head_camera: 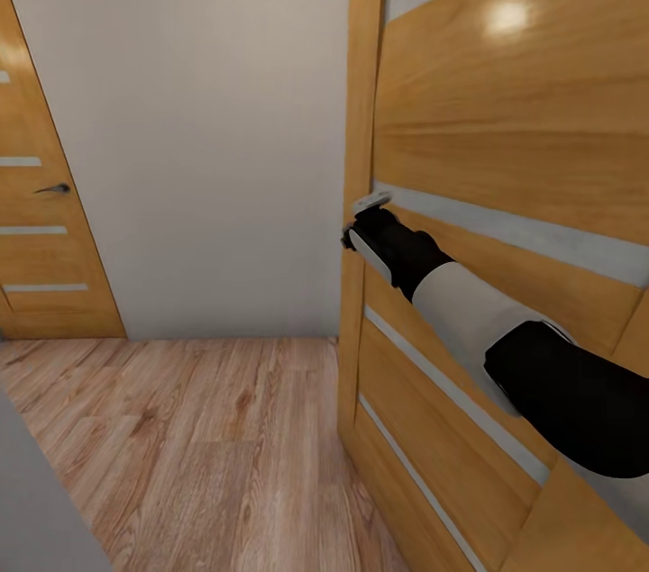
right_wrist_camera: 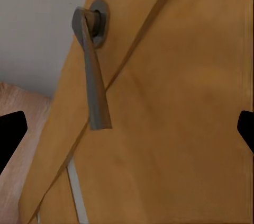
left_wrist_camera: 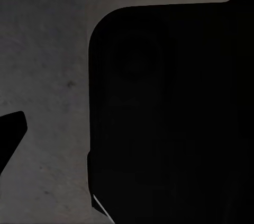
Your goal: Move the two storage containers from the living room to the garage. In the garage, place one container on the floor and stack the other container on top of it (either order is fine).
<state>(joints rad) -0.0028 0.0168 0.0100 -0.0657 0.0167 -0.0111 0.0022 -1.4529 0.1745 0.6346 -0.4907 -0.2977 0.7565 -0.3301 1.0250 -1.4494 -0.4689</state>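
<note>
Right arm point(head_camera: 487, 320): alternating white and black rounded segments; black wrist; black fingertips point(right_wrist_camera: 10, 134) at wrist-view edges.

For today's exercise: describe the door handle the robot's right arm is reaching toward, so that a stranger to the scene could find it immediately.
Start at the big wooden door with pale horizontal stripes on the right. At its left edge, where the right claw reaches, sits a grey-brown lever handle on a round mount. The dark handle on the far-left door is well away from the arm.

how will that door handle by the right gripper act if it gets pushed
The door handle is a thin grey lever on a round base, so it probably pivots rather than bends. Its smooth finish may let fingers slip. The wooden door likely swings heavily.
</note>
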